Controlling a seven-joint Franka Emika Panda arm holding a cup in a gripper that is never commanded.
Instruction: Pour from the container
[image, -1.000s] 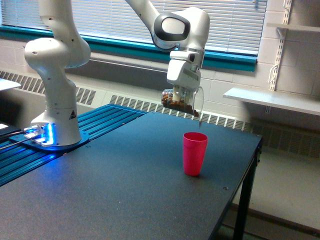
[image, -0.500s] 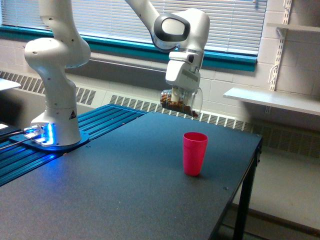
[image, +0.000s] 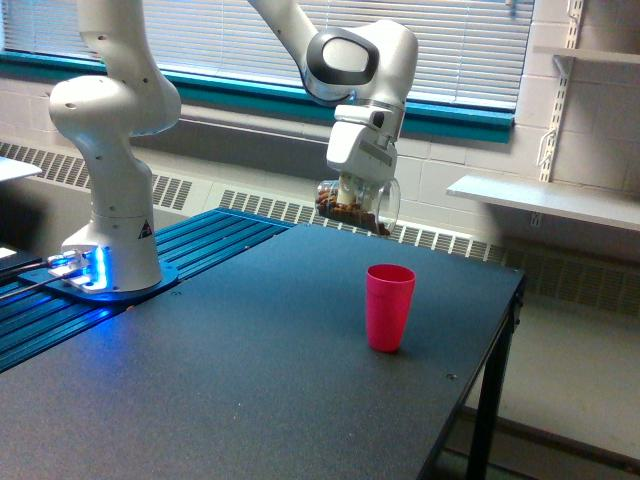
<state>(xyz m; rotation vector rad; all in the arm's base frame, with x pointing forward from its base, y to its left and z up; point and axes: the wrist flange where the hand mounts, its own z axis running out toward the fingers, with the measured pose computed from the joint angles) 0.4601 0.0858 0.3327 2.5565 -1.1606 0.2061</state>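
since a second ago the container (image: 355, 206) has drifted toward the exterior view's left and a touch upward, and its tilt has eased, so its mouth no longer hangs quite as far out over the pink cup (image: 389, 307). it is a clear, handled vessel lying well tipped, mouth toward the exterior view's right, with brown pieces heaped along its lower side. it sits in the air above the pink cup and a little to that cup's left, well apart from it. the gripper (image: 352, 192) pinches the container from above; the fingers themselves are mostly hidden by the white hand body. the pink cup stands upright on the dark table (image: 250, 380), near the table's right edge. no pieces can be seen falling. my judgement: to pour well, the mouth should be brought straight above the pink cup's opening before tipping further, then rotated slowly so the pieces slide out in a trickle, not a clump.
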